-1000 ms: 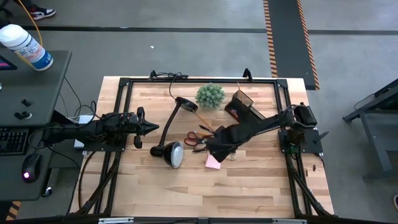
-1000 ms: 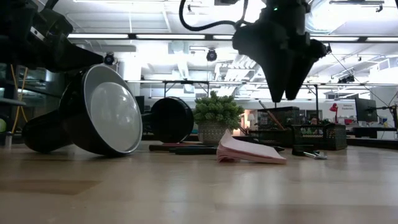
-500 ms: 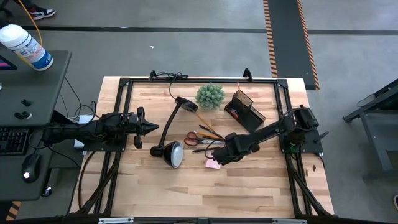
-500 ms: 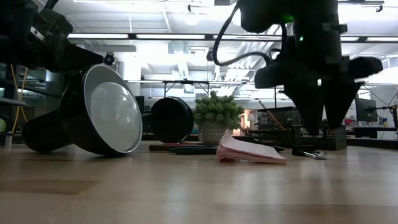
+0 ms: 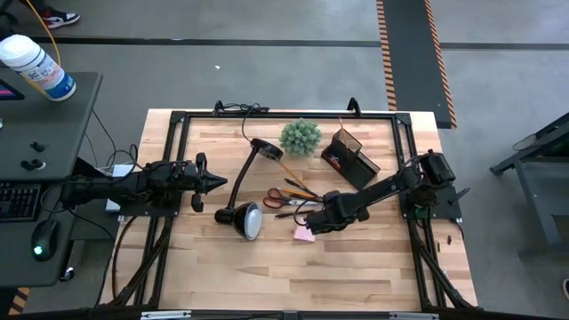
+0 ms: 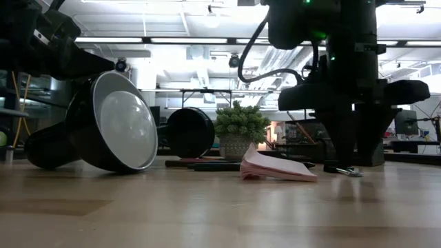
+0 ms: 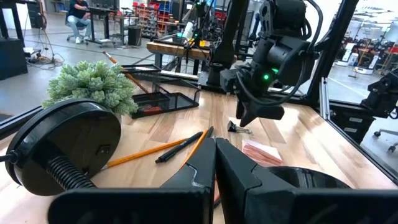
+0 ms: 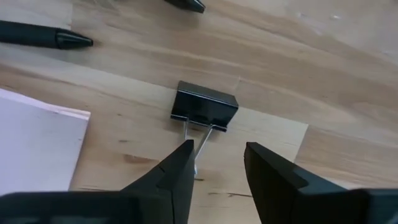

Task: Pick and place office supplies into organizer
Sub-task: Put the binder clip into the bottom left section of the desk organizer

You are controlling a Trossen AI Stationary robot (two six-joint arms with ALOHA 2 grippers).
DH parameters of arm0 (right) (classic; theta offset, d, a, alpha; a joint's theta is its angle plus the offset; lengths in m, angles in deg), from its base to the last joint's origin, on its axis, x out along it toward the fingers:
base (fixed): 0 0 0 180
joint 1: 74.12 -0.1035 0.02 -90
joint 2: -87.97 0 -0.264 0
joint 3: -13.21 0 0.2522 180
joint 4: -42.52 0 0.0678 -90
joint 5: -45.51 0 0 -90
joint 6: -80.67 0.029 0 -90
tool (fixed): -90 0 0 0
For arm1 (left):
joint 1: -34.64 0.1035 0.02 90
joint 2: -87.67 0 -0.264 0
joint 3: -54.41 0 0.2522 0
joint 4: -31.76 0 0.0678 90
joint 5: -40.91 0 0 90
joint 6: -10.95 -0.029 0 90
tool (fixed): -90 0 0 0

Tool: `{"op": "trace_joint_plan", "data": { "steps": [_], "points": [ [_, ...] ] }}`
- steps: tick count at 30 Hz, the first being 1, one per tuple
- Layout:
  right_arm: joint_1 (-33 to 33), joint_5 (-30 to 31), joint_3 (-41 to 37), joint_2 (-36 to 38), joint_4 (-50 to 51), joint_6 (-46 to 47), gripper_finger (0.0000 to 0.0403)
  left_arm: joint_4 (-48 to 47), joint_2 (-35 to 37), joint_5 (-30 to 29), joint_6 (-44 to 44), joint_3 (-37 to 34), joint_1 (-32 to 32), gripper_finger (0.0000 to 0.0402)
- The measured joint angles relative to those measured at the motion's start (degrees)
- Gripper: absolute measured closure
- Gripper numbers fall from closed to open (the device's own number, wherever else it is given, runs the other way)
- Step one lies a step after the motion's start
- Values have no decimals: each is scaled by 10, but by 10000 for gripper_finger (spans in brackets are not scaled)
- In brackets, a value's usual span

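Right end effector (image 8: 214, 165) straddling binder clip (image 8: 205, 106) handles, apart

Grey concrete floor (image 5: 267, 71) surrounds the light wood tabletop (image 5: 267, 267). Orange-black hazard tape (image 5: 389, 53) runs along a dark floor strip. Side desk (image 5: 36, 133) with keyboard (image 5: 18, 200) and mouse (image 5: 42, 240). Ceiling strip lights (image 6: 186, 40) over an open workshop.
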Motion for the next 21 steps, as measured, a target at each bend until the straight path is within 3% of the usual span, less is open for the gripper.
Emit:
{"op": "trace_joint_plan", "data": {
  "steps": [21],
  "points": [
    [0,13,0,0,3,-2,268,0,0,0,0,0,0,401]
  ]
}}
